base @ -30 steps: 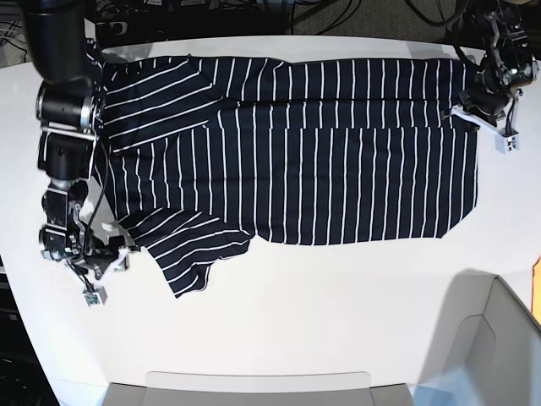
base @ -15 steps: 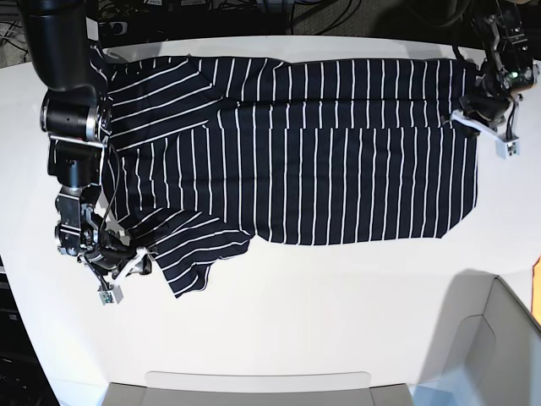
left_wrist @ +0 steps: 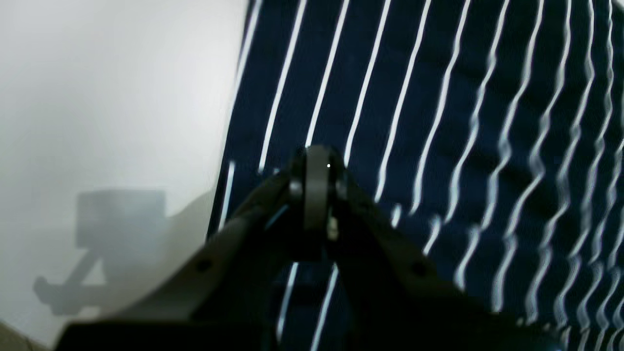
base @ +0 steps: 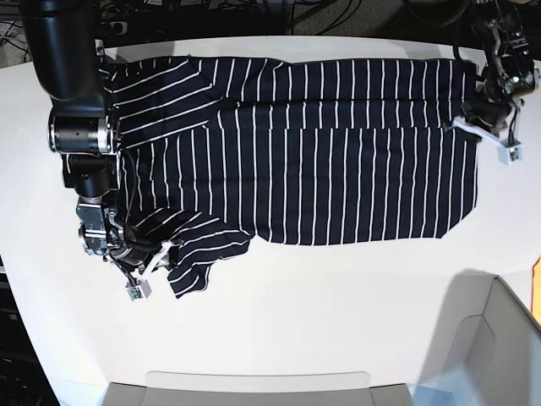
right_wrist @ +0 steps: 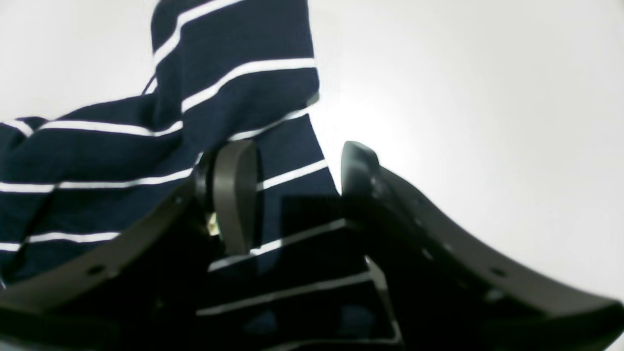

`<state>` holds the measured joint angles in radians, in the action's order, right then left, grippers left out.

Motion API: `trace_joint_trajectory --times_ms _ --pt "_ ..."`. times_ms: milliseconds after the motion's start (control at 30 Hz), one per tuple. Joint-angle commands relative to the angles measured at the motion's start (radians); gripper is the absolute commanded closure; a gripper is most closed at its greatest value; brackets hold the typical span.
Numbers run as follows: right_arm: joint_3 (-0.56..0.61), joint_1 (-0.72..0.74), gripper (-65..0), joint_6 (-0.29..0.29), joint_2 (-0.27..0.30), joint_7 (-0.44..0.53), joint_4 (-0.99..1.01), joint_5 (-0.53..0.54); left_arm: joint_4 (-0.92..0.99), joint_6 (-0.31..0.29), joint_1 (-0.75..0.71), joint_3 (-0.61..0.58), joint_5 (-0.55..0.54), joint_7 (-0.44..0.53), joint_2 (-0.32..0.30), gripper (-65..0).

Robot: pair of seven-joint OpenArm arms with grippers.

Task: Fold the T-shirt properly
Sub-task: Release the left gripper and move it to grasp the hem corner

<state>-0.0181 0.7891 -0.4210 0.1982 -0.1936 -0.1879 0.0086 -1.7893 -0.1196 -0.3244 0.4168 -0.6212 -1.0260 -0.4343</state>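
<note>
The T-shirt (base: pixel 313 144) lies across the far half of the white table (base: pixel 321 321) with its far side already folded over onto the body, its stripes running front to back in the base view, its body reaching toward that view's right and its sleeves and shoulders toward the left. The near sleeve (base: pixel 199 254) is rumpled and juts out toward the front edge, so the shirt is not yet squared for the next fold.

The right pincer (right_wrist: pixel 292 161) sits at that near sleeve with its jaws standing apart; in its wrist view one finger (right_wrist: pixel 234 190) rests over the striped cloth and the other lies over bare table, so the sleeve's edge runs between them. It looks placed to pinch that edge, but it grips nothing yet.

The left pincer (left_wrist: pixel 317 190) is at the far corner of the hem (base: pixel 461 118), on the base view's right. Its jaws are closed tight. The wrist view shows them meeting above the striped cloth near its border, though whether a fold of fabric is caught in them I cannot tell. Judging by this, the arms are taking opposite ends to straighten or lift the shirt.
</note>
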Motion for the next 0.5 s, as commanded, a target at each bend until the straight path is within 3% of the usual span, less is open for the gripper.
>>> trace_joint_trajectory --times_ms 0,67,133,267,367,467 --pt "0.002 0.023 -28.2 -0.034 0.001 -0.011 -0.005 0.000 -0.019 -0.002 0.032 0.004 -0.004 0.016 -0.021 0.0" --pt "0.002 0.017 -28.2 -0.063 0.001 -0.013 -0.005 0.000 -0.019 -0.002 0.083 0.009 -0.004 0.016 -0.021 -0.9" --pt "0.002 0.017 -28.2 -0.069 0.001 -0.013 -0.005 0.000 -0.013 -0.018 0.147 0.009 0.001 0.016 -0.028 -10.0" --pt "0.002 0.017 -28.2 -0.069 0.001 -0.013 -0.005 0.000 0.039 -0.196 0.299 0.001 0.002 0.016 -0.096 -23.2" --pt "0.002 0.016 -28.2 -0.069 0.001 -0.013 -0.005 0.000 0.211 -0.294 0.440 -0.006 0.004 0.014 -0.151 -23.4" --pt "0.002 0.011 -28.2 -0.069 0.002 -0.013 -0.005 0.000 0.471 -0.400 0.589 -0.143 0.004 0.028 -0.239 -23.4"
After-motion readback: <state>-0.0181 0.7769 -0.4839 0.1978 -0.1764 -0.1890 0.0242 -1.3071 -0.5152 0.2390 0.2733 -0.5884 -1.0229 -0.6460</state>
